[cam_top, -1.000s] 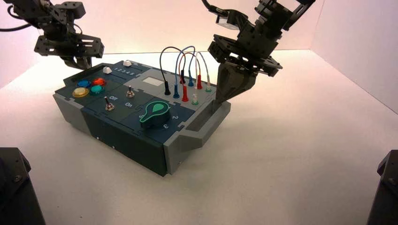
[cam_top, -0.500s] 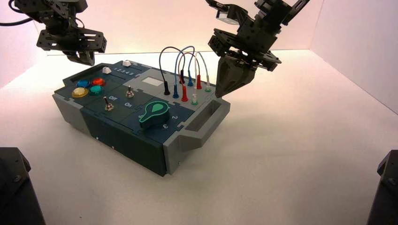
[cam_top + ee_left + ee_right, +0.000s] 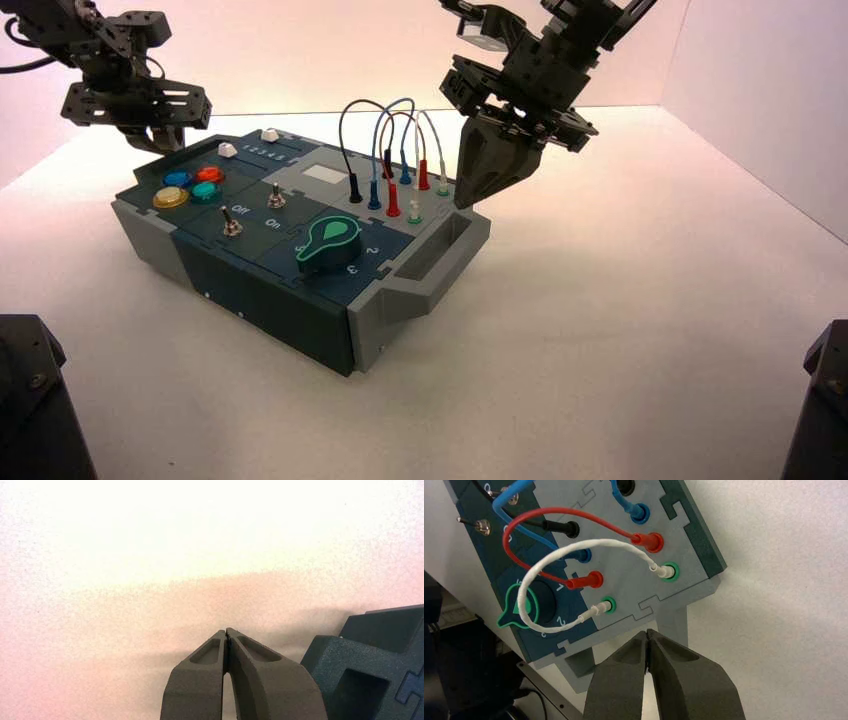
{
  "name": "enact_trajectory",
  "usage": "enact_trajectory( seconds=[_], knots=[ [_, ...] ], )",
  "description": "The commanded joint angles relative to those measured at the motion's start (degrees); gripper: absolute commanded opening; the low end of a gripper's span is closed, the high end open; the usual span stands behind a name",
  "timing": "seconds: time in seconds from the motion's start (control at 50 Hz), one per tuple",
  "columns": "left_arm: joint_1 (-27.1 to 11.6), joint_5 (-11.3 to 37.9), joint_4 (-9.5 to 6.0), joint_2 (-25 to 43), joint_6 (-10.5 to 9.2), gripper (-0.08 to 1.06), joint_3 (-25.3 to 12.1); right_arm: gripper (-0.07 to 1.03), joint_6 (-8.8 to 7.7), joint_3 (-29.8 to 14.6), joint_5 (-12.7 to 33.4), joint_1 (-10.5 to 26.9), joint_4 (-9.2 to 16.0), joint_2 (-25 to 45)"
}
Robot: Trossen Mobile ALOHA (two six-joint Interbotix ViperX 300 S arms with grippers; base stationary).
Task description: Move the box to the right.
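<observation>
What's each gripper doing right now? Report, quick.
Left gripper: closed, holding nothing, by the box's far-left end.
Right gripper: closed, holding nothing, at the grey handle on the right-hand end.

The robot's two arms, left (image 3: 105, 65) and right (image 3: 545, 80), are black, with blocky, angular joints dotted with small screws. Black cables (image 3: 30, 67) loop along the left one. The right one carries a small pale panel (image 3: 483, 38). Each hand, left (image 3: 227, 632) and right (image 3: 647, 632), has smooth, dark, tapering, wedge-shaped fingers with recessed facets.
</observation>
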Motion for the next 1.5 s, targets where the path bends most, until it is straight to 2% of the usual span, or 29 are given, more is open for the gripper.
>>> enact_trajectory(
  seconds=[0.02, 0.18, 0.44, 0.68, 0.84, 1.04, 1.24, 1.5],
  knots=[
    [0.3, -0.5, 0.18, 0.3, 0.35, -0.03, -1.8, -0.02, 0.00, -0.4, -0.3, 1.5, 0.4, 0.5],
    [0.3, -0.4, 0.09, 1.8, 0.26, -0.03, -1.9, -0.02, 0.00, -1.0, -1.3, 3.4, 0.4, 4.0],
    [0.3, -0.5, 0.09, 2.3, 0.26, -0.03, -2.0, -0.02, 0.00, -1.5, -2.1, 3.3, -0.1, 5.5],
    [-0.4, -0.4, -0.18, 0.6, -0.18, -0.03, -2.0, -0.02, 0.00, -2.2, -2.2, 2.9, -1.6, 5.4],
    [-1.8, -0.4, -0.18, -1.4, -0.18, -0.03, -2.1, -0.02, 0.00, -2.5, -2.2, 1.1, -2.7, 5.1],
    [-3.4, 0.6, -0.26, -3.0, -0.79, -0.03, -2.9, -0.02, 0.00, -2.4, -2.2, -3.3, -4.6, 3.3],
    [-3.5, 1.2, -0.35, -3.0, -0.88, -0.03, -2.9, -0.02, 0.00, -1.8, -2.2, -3.8, -4.7, 1.8],
    [-3.7, 1.6, -0.26, -3.2, -0.88, -0.03, -2.5, -0.02, 0.26, -1.7, -2.1, -6.2, -7.1, 0.2]
  ],
)
